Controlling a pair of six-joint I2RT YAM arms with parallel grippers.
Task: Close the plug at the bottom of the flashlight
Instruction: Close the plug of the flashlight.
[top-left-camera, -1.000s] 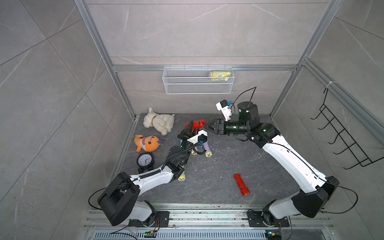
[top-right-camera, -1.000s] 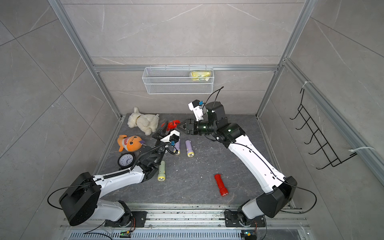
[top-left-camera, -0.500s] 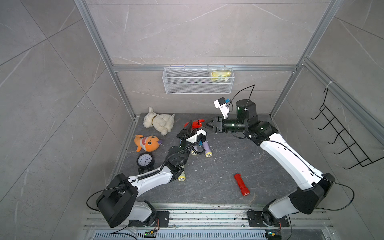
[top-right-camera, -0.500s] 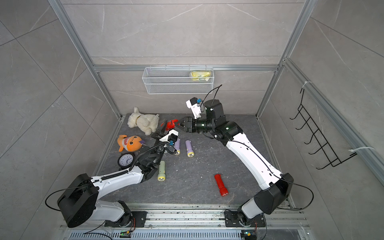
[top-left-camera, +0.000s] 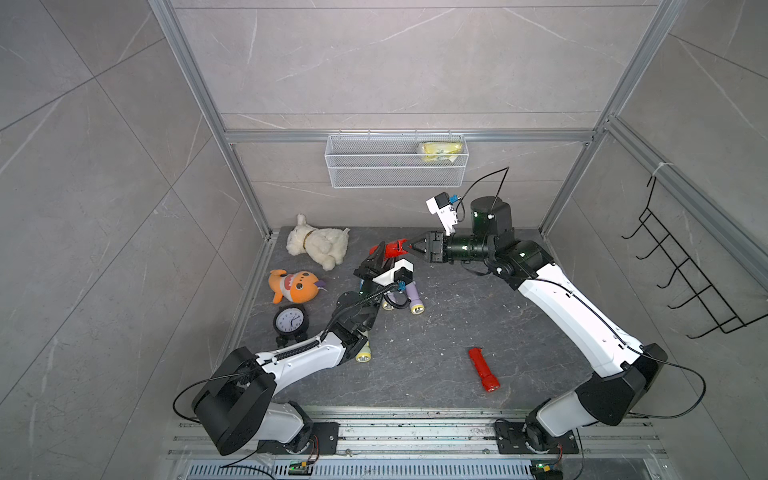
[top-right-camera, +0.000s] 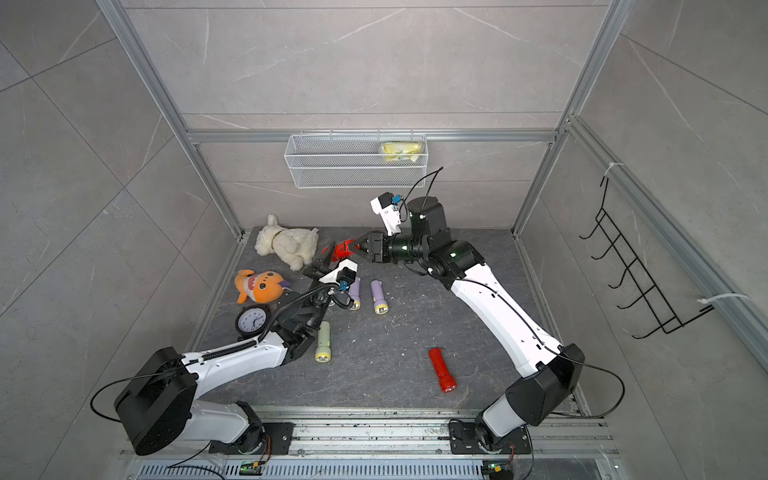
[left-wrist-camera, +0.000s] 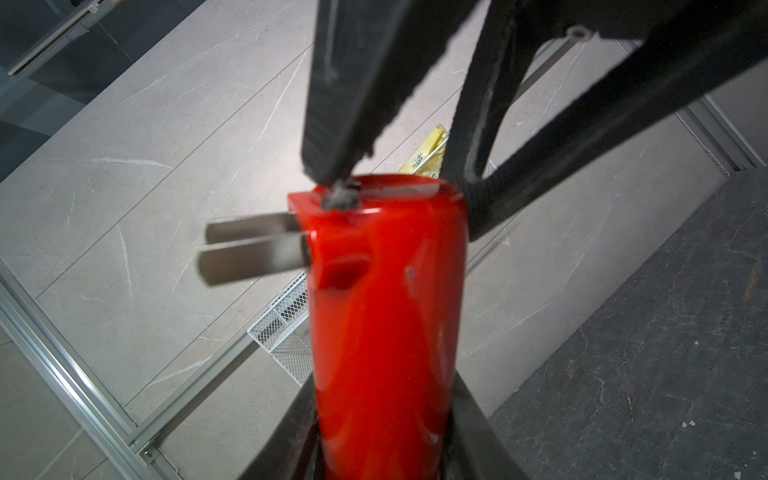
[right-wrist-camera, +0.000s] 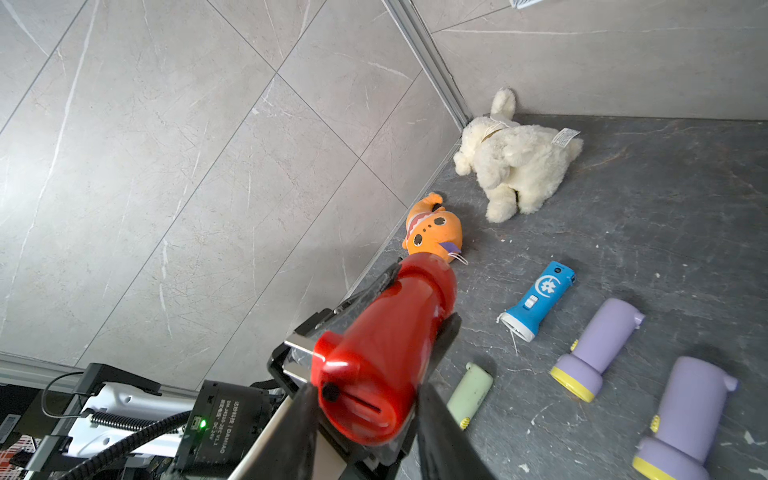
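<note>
Left fingers (left-wrist-camera: 473, 432) clenched on red flashlight (top-left-camera: 392, 249); long axis aims bottom end into right fingers (right-wrist-camera: 444, 432) straddling it, grip unclear; plug (left-wrist-camera: 253, 249) out sideways.

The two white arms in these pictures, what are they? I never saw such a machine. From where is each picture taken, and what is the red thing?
They are robot arms, each ending in a claw. Two pictures look down from above; two come from cameras on the wrists. The left claw grips a red flashlight; the right claw straddles its bottom end, where the metal plug sticks out. On the grey floor lie two plush toys, a clock and other flashlights.
</note>
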